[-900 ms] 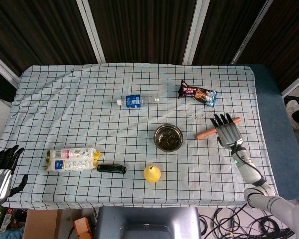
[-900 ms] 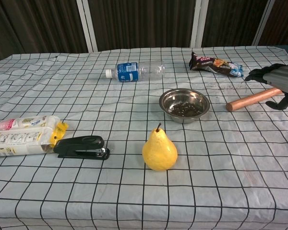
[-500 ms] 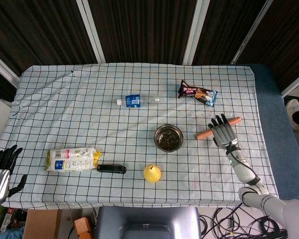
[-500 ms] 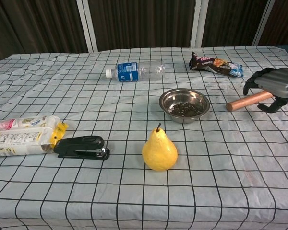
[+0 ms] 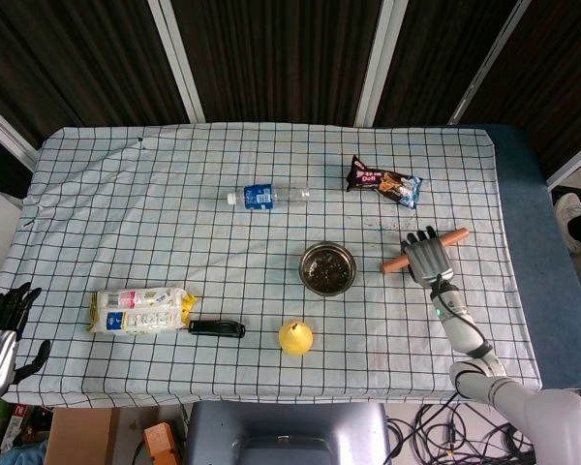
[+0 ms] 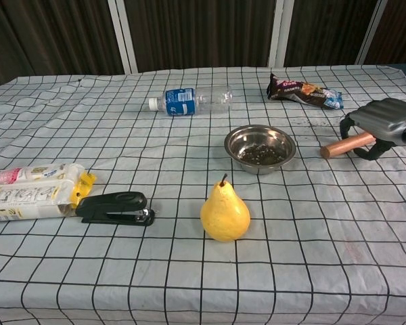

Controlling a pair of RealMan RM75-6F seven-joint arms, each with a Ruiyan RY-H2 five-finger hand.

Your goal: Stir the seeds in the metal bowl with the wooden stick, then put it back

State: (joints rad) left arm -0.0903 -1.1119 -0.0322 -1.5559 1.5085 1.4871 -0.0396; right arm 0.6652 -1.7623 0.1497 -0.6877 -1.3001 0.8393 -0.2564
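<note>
The metal bowl (image 5: 327, 268) (image 6: 260, 147) stands right of the table's middle, with dark seeds (image 6: 259, 156) in its bottom. To its right the wooden stick (image 5: 397, 262) (image 6: 340, 146) lies on the checked cloth. My right hand (image 5: 426, 258) (image 6: 384, 120) lies over the stick's middle, palm down. Its fingers curl down on one side of the stick and the thumb on the other. Only the stick's end nearest the bowl and a short far tip show. My left hand (image 5: 2, 334) hangs off the table's near left corner, fingers apart, holding nothing.
A yellow pear (image 6: 224, 211) stands in front of the bowl, and a black stapler (image 6: 114, 207) lies to its left beside a white and yellow packet (image 5: 140, 309). Behind the bowl lie a plastic bottle (image 5: 266, 196) and a dark snack pack (image 5: 382, 182).
My right hand has come down and toward the bowl over the stick, and its spread fingers have curled in around it. The stick, bowl and left hand stay where they were.
</note>
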